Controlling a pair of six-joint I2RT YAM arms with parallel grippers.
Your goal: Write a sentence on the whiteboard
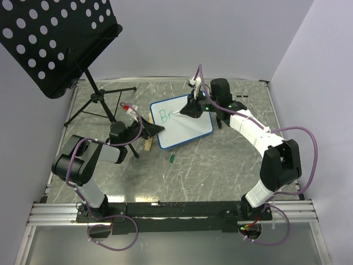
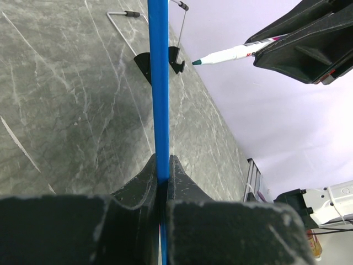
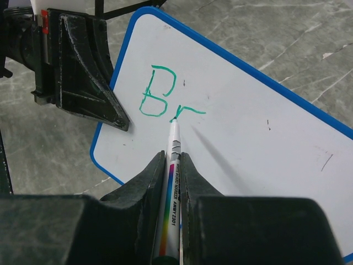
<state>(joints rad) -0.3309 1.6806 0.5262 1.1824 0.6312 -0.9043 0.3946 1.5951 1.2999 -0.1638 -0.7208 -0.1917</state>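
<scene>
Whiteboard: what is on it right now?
On the whiteboard: green letters "Br", the marker tip at the r. The left gripper clamps its edge. Anything under the right gripper is hidden.

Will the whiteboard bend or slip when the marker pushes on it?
The whiteboard is probably stiff: its rim looks straight in the left wrist view. It likely slips little, since the left gripper pinches that rim. Thin, so probably light.
</scene>
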